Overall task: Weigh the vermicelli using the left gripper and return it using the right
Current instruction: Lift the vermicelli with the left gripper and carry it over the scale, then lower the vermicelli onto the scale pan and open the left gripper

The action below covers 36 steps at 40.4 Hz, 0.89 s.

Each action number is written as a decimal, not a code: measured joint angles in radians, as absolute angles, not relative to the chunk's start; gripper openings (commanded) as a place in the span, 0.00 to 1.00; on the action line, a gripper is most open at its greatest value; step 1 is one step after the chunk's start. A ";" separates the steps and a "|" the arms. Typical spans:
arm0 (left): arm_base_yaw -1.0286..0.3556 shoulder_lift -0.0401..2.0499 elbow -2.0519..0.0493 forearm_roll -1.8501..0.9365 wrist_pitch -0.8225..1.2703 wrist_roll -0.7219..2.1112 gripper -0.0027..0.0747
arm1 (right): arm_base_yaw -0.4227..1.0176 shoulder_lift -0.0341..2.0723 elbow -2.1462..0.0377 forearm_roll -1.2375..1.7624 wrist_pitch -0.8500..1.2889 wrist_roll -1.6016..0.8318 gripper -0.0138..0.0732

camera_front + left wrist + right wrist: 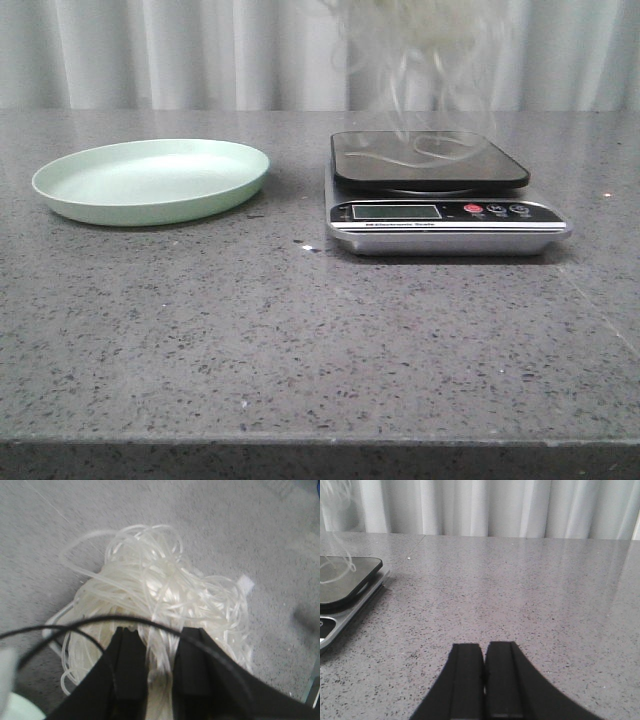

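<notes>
I see the tabletop point(300, 330) carrying an empty plate point(150, 180) on the left and the scale point(440, 195) on the right. I judge the weighing about halfway in: the vermicelli point(160, 605) hangs above the scale, its lowest strands trailing on the platform, pinched between the left end effector's point(161, 665) fingers. It is not yet released for a reading. My right end effector point(484, 680) waits low over the tabletop beside the scale, fingers pressed together, return still to come.
</notes>
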<state>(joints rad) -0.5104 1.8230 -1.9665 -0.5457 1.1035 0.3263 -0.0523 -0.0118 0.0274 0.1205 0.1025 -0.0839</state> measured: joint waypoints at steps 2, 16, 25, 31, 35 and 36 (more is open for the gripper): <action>-0.524 1.846 -1.967 -0.543 1.101 0.326 0.22 | -0.052 -0.012 0.027 0.120 0.102 -0.084 0.33; -0.546 2.003 -1.967 -0.526 1.100 0.326 0.23 | -0.052 -0.012 0.027 0.120 0.102 -0.084 0.33; -0.546 2.011 -1.969 -0.526 1.119 0.326 0.33 | -0.052 -0.012 0.027 0.120 0.102 -0.084 0.33; -0.546 2.011 -1.969 -0.526 1.131 0.326 0.50 | -0.052 -0.012 0.027 0.120 0.102 -0.084 0.33; -0.546 2.011 -1.969 -0.526 1.150 0.326 0.64 | -0.052 -0.012 0.027 0.120 0.102 -0.084 0.33; -0.546 2.011 -1.970 -0.526 1.157 0.326 0.67 | -0.052 -0.012 0.027 0.120 0.102 -0.084 0.33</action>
<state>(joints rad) -0.5460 2.0107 -1.9696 -0.5260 1.1575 0.3263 -0.0523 -0.0118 0.0274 0.1205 0.1025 -0.0839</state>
